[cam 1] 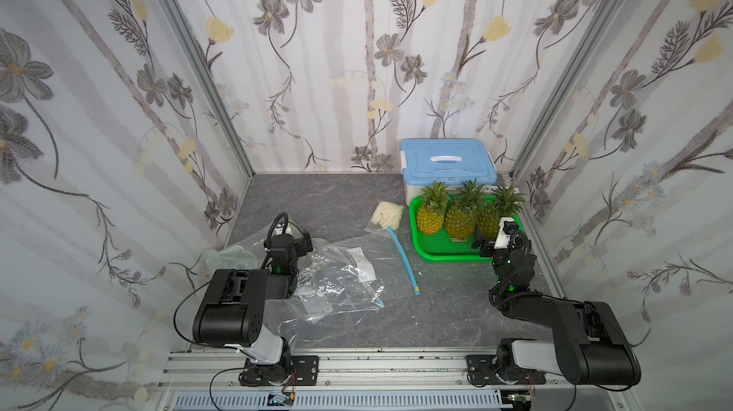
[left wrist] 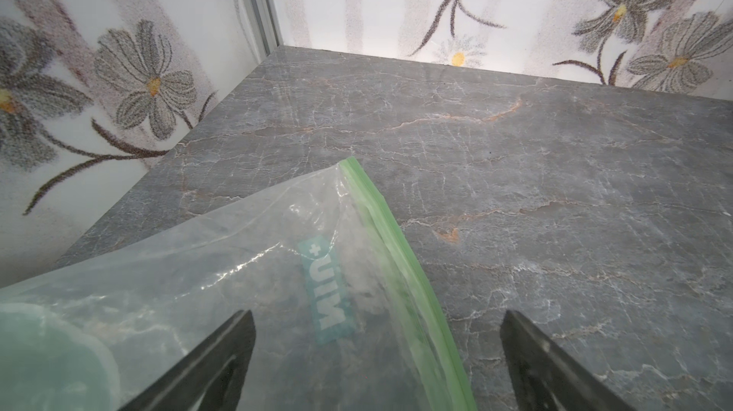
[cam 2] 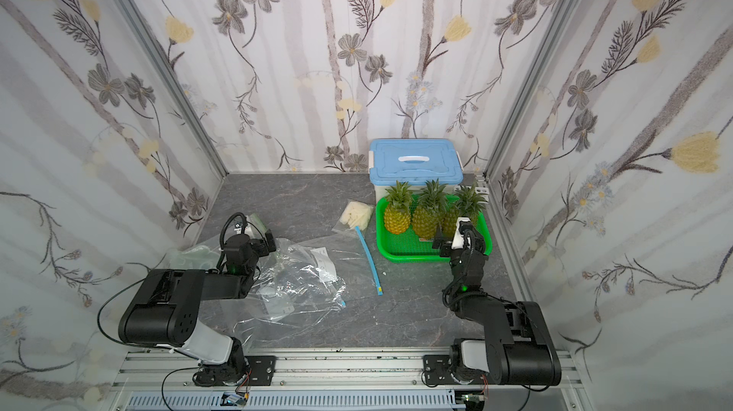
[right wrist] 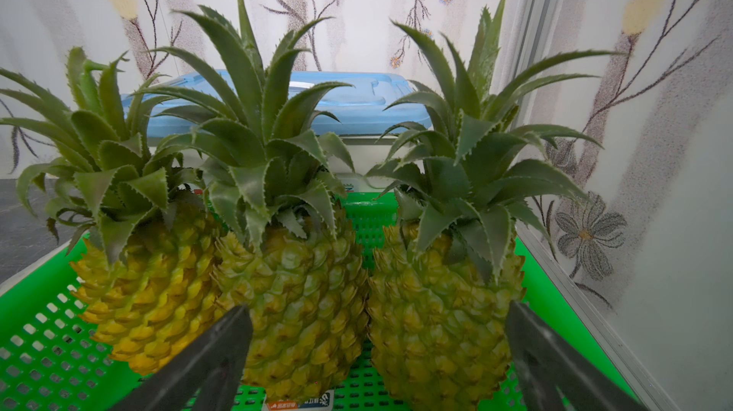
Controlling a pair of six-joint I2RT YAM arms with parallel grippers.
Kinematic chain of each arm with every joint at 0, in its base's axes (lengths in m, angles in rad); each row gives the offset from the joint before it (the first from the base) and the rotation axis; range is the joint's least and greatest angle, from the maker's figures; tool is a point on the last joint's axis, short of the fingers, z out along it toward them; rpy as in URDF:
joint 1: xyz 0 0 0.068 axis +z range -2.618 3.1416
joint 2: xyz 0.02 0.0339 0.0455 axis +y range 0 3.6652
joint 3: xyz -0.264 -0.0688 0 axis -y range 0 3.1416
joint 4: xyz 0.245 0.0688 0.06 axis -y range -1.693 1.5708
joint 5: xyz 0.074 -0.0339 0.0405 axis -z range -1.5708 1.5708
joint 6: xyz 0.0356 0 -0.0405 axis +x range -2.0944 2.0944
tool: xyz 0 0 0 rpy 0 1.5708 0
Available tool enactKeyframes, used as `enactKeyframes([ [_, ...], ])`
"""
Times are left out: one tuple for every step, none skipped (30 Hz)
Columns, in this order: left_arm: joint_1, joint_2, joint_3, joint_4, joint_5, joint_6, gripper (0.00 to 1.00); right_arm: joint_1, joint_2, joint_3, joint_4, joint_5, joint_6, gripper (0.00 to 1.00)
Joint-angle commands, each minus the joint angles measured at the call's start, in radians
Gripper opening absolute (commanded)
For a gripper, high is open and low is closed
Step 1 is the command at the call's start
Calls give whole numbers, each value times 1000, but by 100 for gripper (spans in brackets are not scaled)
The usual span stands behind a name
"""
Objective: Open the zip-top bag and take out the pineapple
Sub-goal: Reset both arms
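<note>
While pineapples (right wrist: pixel 293 290) stand in the green tray (right wrist: pixel 43 329), the right pincer (right wrist: pixel 378 310) gapes empty over it; well away from the tray, the left pincer (left wrist: pixel 377 316) gapes above a zip-top bag (left wrist: pixel 238 270).

Teal print "MIU+" stands on the green-zipped clear bag (left wrist: pixel 198 270)

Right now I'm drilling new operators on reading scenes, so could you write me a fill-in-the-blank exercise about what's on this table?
1. The green tray holds ____ pineapples standing upright.
2. The box behind the tray has a lid coloured ____.
3. In the left wrist view, the zip-top bag has a zip strip coloured ____.
4. The right gripper faces the pineapples with its fingers ____.

Missing words: three; blue; green; open.
</note>
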Motion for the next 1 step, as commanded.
enactKeyframes([
  [1,-1,9,5,24,16,100,0,3,7,49,-13,-1,100],
])
